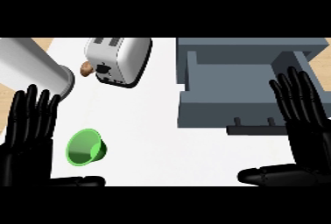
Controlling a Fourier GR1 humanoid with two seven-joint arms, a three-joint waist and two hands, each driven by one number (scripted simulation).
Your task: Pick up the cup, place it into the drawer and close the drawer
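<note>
The green cup point(85, 147) is lying on its side on the white bench point(155, 127), toward the lower left of my view, with its open mouth turned toward the left so I am looking partly into it. Nothing is holding it. My left hand point(26, 135) is hovering just beside it on the left, fingers straight and apart and pointing up the view, thumb point(81, 181) stretched out flat below the cup; I am not touching the cup with either.

Well apart from the cup, across the bench to the upper right, the grey drawer point(223, 103) is standing pulled open, its hollow showing nothing inside, its front wall facing me with a dark handle point(255, 127) jutting out below it. The grey cabinet point(252, 46) it slides out of is sitting behind it at the top right.

My right hand point(302, 127) is hovering over the drawer's right side, also spread open, fingers straight and pointing up, thumb lying across the bottom of the view.

At the top, between cup and drawer, a white toaster point(119, 57) is resting tilted, with a small brown piece of bread point(86, 68) just beside its left edge. A pale metal cylinder point(35, 65) is standing in the upper left corner, above my left fingertips.
</note>
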